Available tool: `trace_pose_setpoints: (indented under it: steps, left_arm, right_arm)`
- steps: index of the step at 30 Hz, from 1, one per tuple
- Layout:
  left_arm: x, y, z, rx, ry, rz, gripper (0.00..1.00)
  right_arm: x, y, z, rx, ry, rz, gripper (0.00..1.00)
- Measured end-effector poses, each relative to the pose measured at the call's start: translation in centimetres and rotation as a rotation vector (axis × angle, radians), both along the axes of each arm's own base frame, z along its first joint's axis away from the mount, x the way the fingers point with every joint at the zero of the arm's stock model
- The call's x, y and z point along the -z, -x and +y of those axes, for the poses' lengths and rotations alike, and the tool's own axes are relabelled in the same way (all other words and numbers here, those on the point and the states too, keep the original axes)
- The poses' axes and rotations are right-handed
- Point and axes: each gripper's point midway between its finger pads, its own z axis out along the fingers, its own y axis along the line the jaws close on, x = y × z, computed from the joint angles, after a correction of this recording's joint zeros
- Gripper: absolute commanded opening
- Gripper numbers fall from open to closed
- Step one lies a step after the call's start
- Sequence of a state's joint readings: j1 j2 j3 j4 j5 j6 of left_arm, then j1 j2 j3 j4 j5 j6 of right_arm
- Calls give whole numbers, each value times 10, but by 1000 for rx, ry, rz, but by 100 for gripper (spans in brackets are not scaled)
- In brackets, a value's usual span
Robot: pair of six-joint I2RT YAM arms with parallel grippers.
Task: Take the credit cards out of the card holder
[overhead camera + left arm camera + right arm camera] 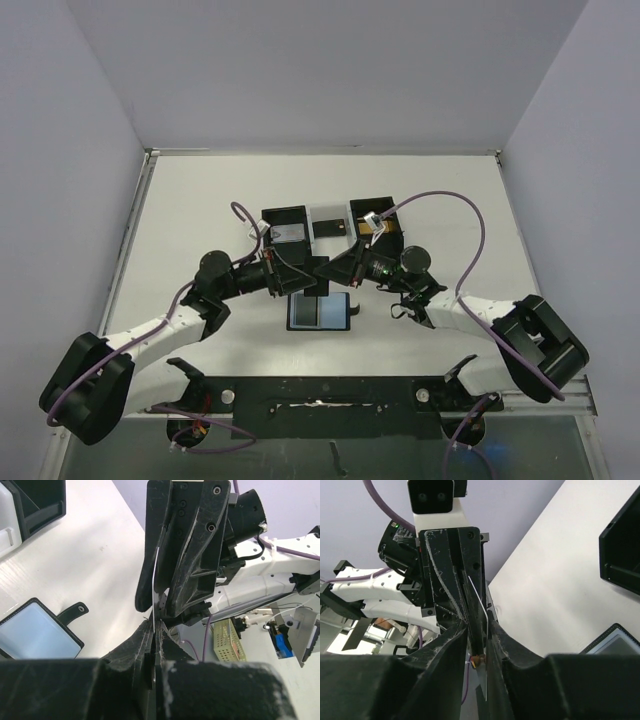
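The card holder (318, 312) lies open on the table below both grippers, blue-grey inside up, with its tab (75, 612) to the right. It also shows in the left wrist view (37, 630) and the right wrist view (617, 642). My left gripper (313, 280) and right gripper (336, 270) meet tip to tip above it. A thin black card (155, 580) runs between them. My left gripper (152, 630) is shut on one end. The other end (479, 605) lies along one finger of my right gripper (480, 625), whose jaws stand slightly apart. A tan patch (368, 230) shows in the right box.
Two black open-top boxes stand behind the grippers, one at the left (285, 225) and one at the right (392, 228). Between them, a small black rectangle (328, 226) lies on a white tray. A box corner shows in each wrist view (40, 505) (622, 545).
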State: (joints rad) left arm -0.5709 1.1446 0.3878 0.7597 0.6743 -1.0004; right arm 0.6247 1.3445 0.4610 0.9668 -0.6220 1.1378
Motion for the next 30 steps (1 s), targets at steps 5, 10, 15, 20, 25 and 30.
trace_pose_setpoints:
  steps: [5, 10, 15, 20, 25, 30]
  left_arm:
    - [-7, 0, 4, 14, 21, -7, 0]
    - [-13, 1, 6, 25, 42, -18, 0]
    - [-19, 4, 5, 39, 60, -25, 1]
    - [-21, 5, 5, 44, 67, -26, 17]
    - [-22, 6, 7, 41, 70, -33, 0]
    - [-23, 7, 8, 44, 70, -37, 0]
  right_arm:
    - [-8, 5, 1, -41, -43, -10, 19]
    - [-14, 8, 0, -61, -65, -24, 14]
    - [-18, 11, 0, -79, -79, -27, 0]
    - [-20, 11, -3, -77, -91, -28, 0]
    - [-19, 9, -7, -70, -95, -19, 1]
    - [-20, 11, -8, -78, -99, -25, 18]
